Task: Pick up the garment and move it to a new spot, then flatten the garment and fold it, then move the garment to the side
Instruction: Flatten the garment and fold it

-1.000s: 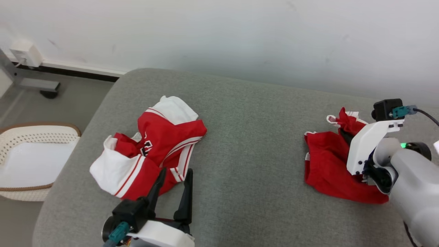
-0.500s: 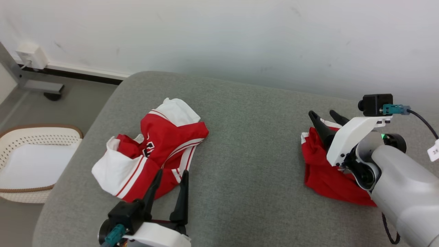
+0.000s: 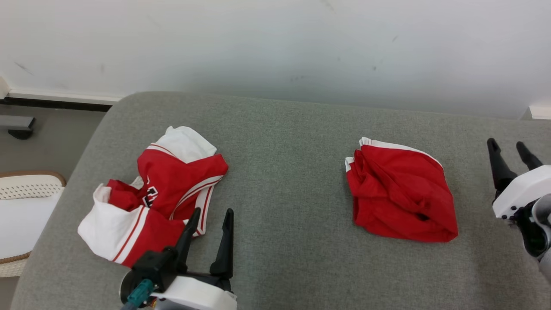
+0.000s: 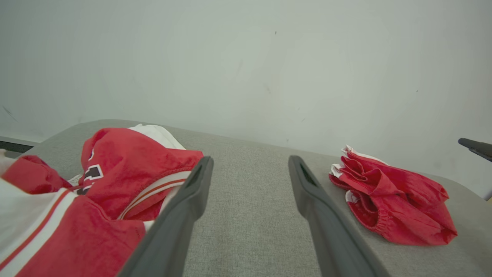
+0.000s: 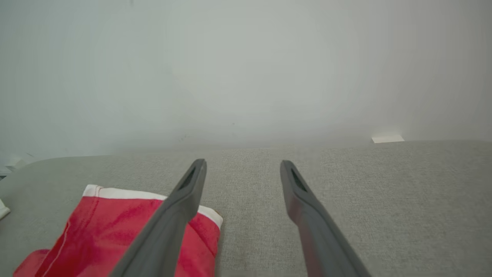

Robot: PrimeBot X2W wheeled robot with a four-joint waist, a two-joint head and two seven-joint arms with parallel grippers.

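The folded red garment (image 3: 400, 193) lies on the grey cushion (image 3: 284, 172), right of centre. Its long axis runs diagonally, with the white-trimmed edge toward the wall and the left, and the rounded end toward the near right. To its right, clear of it, the right tool (image 3: 506, 143) has its fingers spread wide and empty. The left tool (image 3: 213, 212) — also wide open, holding nothing — sits at the near edge of the crumpled red-and-white garment (image 3: 150, 198).

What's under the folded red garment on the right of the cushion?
The folded red garment rests on the grey cushion, which shows bare all round it. White trim peeks out along its far edge. Anything beneath its layers is covered and cannot be seen.
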